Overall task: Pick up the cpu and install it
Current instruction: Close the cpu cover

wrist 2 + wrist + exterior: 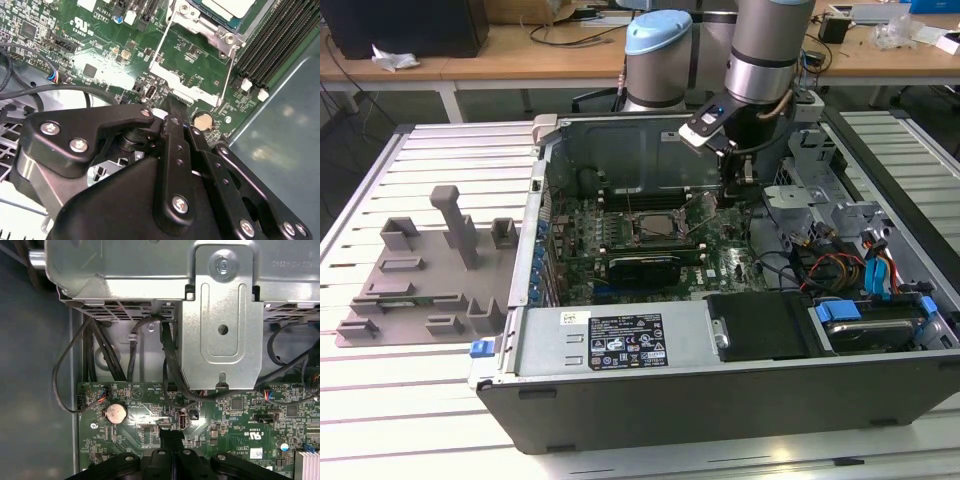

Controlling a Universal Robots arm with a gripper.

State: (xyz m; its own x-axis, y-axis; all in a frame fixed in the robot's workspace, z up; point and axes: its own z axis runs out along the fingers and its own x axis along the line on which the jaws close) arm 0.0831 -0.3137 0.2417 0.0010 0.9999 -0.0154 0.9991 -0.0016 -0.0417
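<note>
Green motherboard (100,45) lies under me in both wrist views. My gripper (171,107) hangs low over it, just beside the coin battery (202,120), with its two black fingers pressed together and nothing between them. I am carrying nothing.

In the second wrist view the cpu (227,7) lies flat inside the metal-framed socket (212,34), its silvery top facing up. It sits apart from my fingertips, across a stretch of board with a raised metal cross-piece and its two wire arms over it. So I judge the pick-up and the seating to be done and the locking not done. The thin lever wires run down from the socket's sides and look unlatched, though from this angle I cannot be sure.

By my reckoning, whatever finishes the install calls for a small, precise contact on those wires or on the frame. It must not load the chip's top or brush the white memory clips (245,85) close by.

By count, I see one cpu, one socket, two lever wires, one coin battery and a few white clips. In the exterior view there is one open computer case (720,385) on the slatted surface (400,410). One grey moulded tray (430,270) lies beside it, toward the exterior view's left, well apart from my gripper.
</note>
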